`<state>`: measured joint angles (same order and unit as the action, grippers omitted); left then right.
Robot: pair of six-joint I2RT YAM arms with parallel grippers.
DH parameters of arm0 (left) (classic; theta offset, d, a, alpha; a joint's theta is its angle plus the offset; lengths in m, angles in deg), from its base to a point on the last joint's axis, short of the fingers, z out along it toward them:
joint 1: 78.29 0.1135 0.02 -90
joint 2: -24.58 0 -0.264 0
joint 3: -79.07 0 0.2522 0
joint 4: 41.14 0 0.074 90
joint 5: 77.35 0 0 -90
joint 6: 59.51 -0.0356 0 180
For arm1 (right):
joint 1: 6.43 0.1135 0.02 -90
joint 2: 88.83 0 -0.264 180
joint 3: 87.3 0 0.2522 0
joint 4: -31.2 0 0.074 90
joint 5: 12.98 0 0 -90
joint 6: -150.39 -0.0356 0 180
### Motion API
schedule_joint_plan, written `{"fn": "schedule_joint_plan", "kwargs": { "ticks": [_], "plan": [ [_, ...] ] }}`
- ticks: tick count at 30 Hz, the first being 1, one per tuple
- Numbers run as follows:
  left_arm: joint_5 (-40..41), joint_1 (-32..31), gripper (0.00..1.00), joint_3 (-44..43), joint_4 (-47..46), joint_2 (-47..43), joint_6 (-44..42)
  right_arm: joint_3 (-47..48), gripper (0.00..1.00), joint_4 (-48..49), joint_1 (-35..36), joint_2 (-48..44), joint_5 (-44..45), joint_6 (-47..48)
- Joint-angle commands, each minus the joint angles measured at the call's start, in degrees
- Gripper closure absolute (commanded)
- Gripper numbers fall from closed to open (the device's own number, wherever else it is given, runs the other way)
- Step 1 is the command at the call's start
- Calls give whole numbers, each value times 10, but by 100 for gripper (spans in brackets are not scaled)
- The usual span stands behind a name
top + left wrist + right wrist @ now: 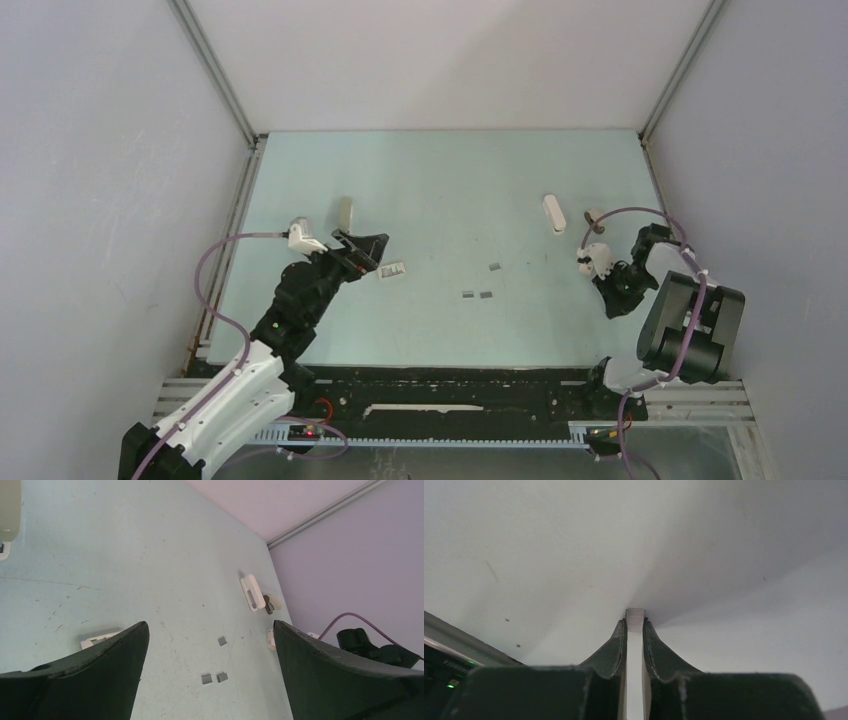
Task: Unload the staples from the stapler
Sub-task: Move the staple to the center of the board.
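Observation:
The white stapler (553, 213) lies at the back right of the table, also in the left wrist view (251, 593). Three short grey staples strips (476, 295) lie mid-table, the same ones ahead of my left fingers (214, 678). My left gripper (362, 250) hovers wide open with nothing between its fingers (210, 645). My right gripper (634, 622) is shut on a thin metallic strip of staples (634, 613) that pokes out past the tips, down at the table top. That arm's wrist (622, 285) is folded near the right edge.
A small white printed box (393, 270) lies just right of the left gripper. A beige bar (345, 212) lies behind it. A small beige and dark part (594, 216) lies beside the stapler. Enclosure walls stand on three sides, with a black rail (450, 385) along the near edge.

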<state>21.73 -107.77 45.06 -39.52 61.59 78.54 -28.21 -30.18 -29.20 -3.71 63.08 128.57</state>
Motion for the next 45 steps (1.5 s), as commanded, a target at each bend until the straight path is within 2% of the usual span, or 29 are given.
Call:
{"fn": "schedule_joint_plan", "kwargs": {
  "ticks": [1,13,22,36,45],
  "plan": [
    [11,3,0,14,-15,-3,4,-3,92,-21,45,-19,-36,-42],
    [18,3,0,24,-19,-13,4,-11,92,21,209,-24,-34,-137],
    [21,3,0,26,-22,-14,1,35,92,38,313,14,-32,-186],
    [26,3,0,38,-27,-21,-4,157,90,52,410,119,-30,-249],
    [36,4,0,50,-23,-47,-5,203,84,53,420,170,-33,-278]
  ]
}}
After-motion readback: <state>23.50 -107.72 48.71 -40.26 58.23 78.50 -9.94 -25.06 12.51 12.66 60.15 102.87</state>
